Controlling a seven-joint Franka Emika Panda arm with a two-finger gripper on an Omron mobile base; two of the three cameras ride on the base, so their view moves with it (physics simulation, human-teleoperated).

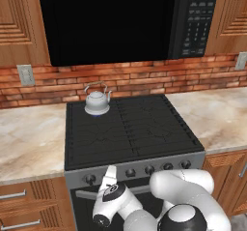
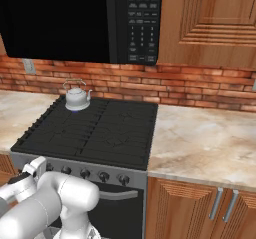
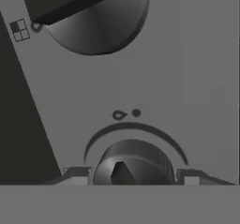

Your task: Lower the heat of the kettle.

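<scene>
A simulated kitchen: wood cabinets, marble counter (image 1: 29, 143), red brick backsplash, a black stove (image 1: 130, 128) under a dark microwave (image 2: 75, 18).

Nearest, the gripper (image 3: 131, 178) sits close against the stove's grey front panel, its two fingertips spread to either side of a dark round knob (image 3: 133, 164). They look apart from the knob, not yet pinching it. In the left base view the hand (image 1: 110, 177) reaches up to the knob row near its left end. A second knob (image 3: 101, 24) lies beside this one on the panel.

Judging from here, the main risk is turning the wrong knob, or closing off-centre so the fingers slip off the knob instead of turning it.

Farther back, the kettle (image 1: 97, 99) stands upright on the rear left burner, just before the brick wall. Nothing stands between hand and knob; the other burners carry nothing.
</scene>
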